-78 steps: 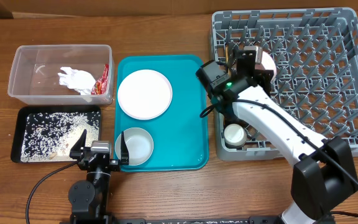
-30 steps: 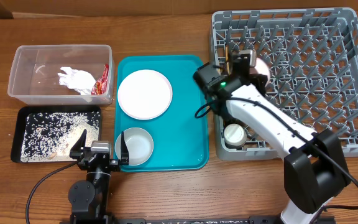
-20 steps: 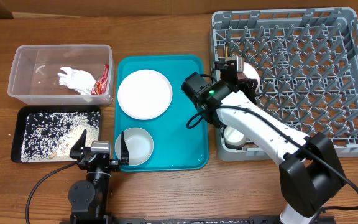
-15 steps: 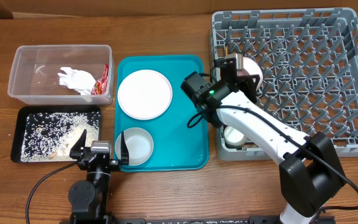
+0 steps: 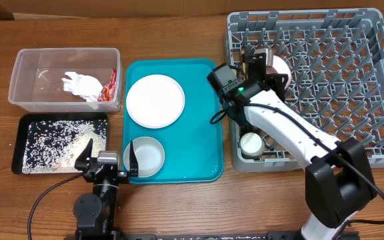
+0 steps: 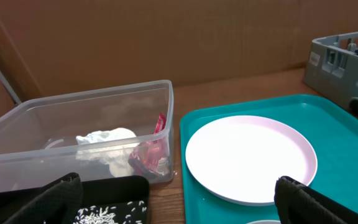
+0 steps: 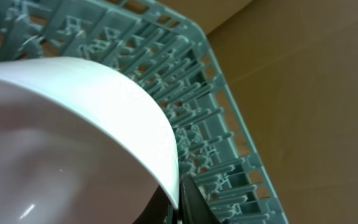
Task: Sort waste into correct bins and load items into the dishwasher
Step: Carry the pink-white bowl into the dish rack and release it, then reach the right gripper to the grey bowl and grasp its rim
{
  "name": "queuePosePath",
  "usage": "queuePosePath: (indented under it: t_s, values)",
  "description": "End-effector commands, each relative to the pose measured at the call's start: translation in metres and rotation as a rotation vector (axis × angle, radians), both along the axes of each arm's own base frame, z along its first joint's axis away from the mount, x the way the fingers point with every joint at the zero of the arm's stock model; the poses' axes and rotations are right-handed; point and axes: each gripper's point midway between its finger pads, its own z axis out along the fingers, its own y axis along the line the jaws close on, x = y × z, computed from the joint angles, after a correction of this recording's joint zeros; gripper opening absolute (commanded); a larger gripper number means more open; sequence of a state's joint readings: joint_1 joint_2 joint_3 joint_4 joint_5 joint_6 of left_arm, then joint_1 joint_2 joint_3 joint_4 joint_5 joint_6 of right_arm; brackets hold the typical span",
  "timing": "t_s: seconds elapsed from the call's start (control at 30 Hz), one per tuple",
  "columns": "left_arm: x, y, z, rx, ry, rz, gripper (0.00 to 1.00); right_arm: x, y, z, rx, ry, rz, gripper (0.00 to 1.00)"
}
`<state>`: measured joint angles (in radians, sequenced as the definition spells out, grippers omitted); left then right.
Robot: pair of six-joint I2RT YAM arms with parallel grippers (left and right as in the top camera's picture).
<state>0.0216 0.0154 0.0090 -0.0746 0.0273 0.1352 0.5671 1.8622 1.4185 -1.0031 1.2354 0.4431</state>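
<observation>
Our right gripper (image 5: 262,61) is clamped on the rim of a white bowl (image 5: 279,69) at the 10 o'clock corner of the grey dish rack (image 5: 312,15). In the wrist view the rim runs straight into the fingertip. The bowl lies at 3 o'clock from the pincer and looks tipped on edge among the pegs (image 5: 325,60). Whether it rests on them we cannot tell.

We judge the coming move to be the release, and it turns on that lean. The bowl needs a row of pegs behind it, or it will drop flat. A small white cup (image 5: 251,144) sits in the rack at 6 o'clock of the bowl.

Our left gripper (image 5: 109,160) has its fingers wide apart, holding nothing, by the 7 o'clock corner of the teal tray (image 5: 202,133). The second bowl (image 5: 145,157) is just beside it at 3 o'clock, so the left arm is nearer. The round plate (image 5: 155,101) lies at 12 o'clock of that bowl.
</observation>
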Motion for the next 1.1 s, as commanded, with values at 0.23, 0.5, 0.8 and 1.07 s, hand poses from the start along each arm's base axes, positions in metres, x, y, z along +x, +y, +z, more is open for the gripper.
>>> queuePosePath:
  t_s: [0.23, 0.5, 0.8, 1.07]
  values:
    - [0.0, -0.002, 0.0, 0.018, -0.005, -0.012, 1.0, -0.017, 0.02, -0.026, -0.013, 0.124, 0.068, 0.04]
    - [0.0, -0.002, 0.0, 0.018, -0.005, -0.012, 1.0, -0.034, 0.05, -0.042, 0.116, 0.203, 0.114, 0.36]
    - [0.0, -0.002, 0.0, 0.018, -0.005, -0.012, 1.0, -0.053, 0.136, -0.039, 0.594, 0.378, 0.206, 0.42]
    - [0.0, -0.002, 0.0, 0.018, -0.005, -0.012, 1.0, -0.076, 0.225, -0.03, 0.965, 0.515, 0.373, 0.5]
